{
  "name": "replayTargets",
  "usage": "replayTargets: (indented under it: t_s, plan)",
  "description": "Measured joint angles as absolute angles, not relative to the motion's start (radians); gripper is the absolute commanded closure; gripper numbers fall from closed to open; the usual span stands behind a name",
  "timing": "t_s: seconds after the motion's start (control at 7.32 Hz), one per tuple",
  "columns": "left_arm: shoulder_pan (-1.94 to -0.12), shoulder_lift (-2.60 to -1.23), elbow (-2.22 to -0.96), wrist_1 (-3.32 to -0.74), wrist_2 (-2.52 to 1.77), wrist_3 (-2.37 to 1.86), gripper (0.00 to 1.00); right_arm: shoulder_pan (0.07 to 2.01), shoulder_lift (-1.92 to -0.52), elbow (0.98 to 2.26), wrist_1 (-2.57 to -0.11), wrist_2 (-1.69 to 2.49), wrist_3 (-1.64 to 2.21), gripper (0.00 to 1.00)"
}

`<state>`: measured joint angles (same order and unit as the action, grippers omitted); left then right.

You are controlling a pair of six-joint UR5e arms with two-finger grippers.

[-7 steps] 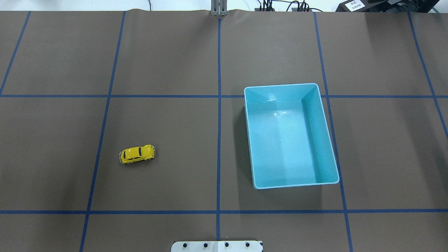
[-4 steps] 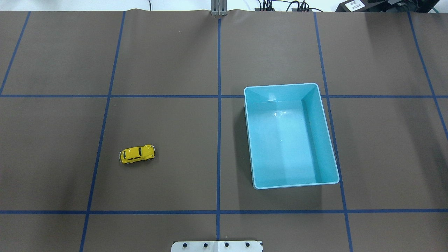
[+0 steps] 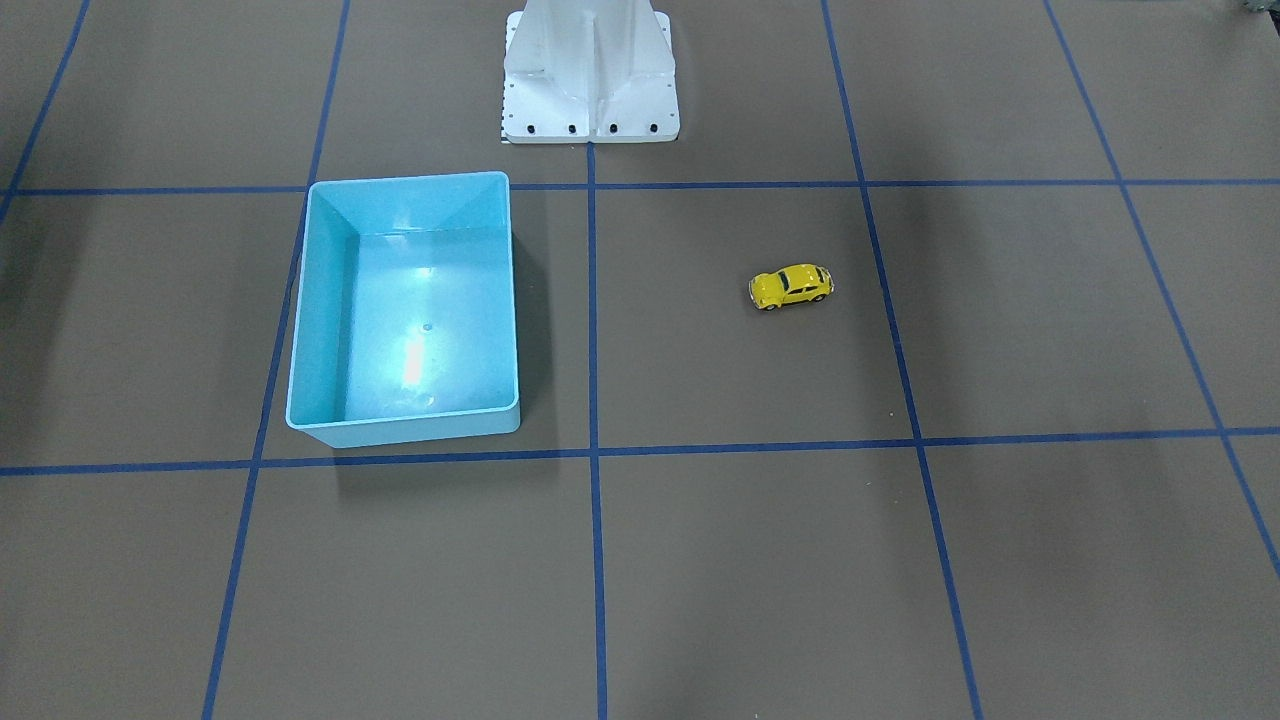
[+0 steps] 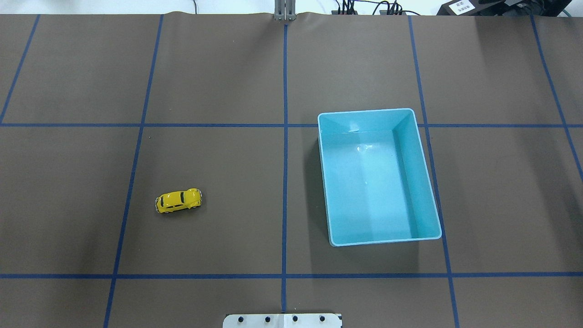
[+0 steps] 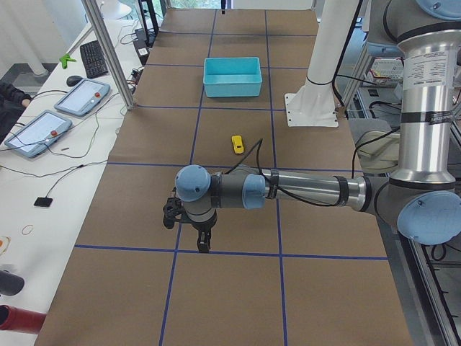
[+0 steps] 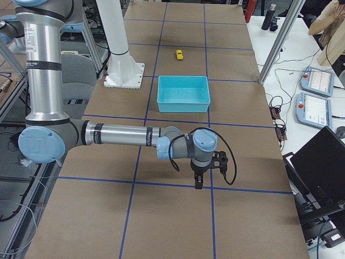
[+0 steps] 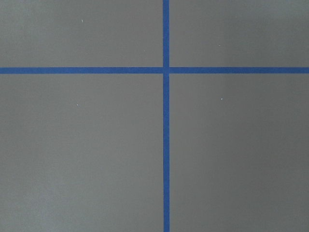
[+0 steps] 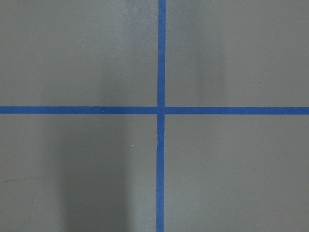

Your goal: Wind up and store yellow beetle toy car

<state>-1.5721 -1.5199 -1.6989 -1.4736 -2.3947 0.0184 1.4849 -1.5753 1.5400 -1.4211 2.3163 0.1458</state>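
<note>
The yellow beetle toy car (image 4: 178, 201) stands on its wheels on the brown mat, left of the centre line; it also shows in the front-facing view (image 3: 791, 286), the left view (image 5: 237, 144) and the right view (image 6: 179, 54). The empty light blue bin (image 4: 378, 175) sits to its right, apart from it. My left gripper (image 5: 204, 246) hangs over the mat far from the car, at the table's left end. My right gripper (image 6: 198, 185) hangs over the mat at the right end, beyond the bin. I cannot tell whether either is open or shut. Both wrist views show only mat and blue tape.
The robot's white base plate (image 4: 282, 320) sits at the mat's near edge. Blue tape lines (image 4: 284, 159) grid the mat. Tablets (image 5: 83, 97) and a keyboard lie on the side table beyond the far edge. Control pendants (image 6: 315, 81) and a laptop lie beyond the far edge.
</note>
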Motion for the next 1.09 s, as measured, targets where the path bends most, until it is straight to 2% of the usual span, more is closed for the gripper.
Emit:
replayTargets:
  t_s: [0.68,0.82,1.09]
  plan:
    - [-1.58,-1.539,-1.682,-1.47,-2.394,0.018,0.0,1.483,-1.575,1.536,-1.42,2.315,0.144,0.0]
    - [-1.581,-1.54,-1.698,-1.469,-2.396,0.018,0.0,1.484,-1.575,1.535,-1.42,2.315,0.144,0.0]
    - [-1.57,-1.562,-1.81,-1.38,-2.39,0.015,0.0,1.484,-1.575,1.534,-1.421,2.315,0.144,0.0]
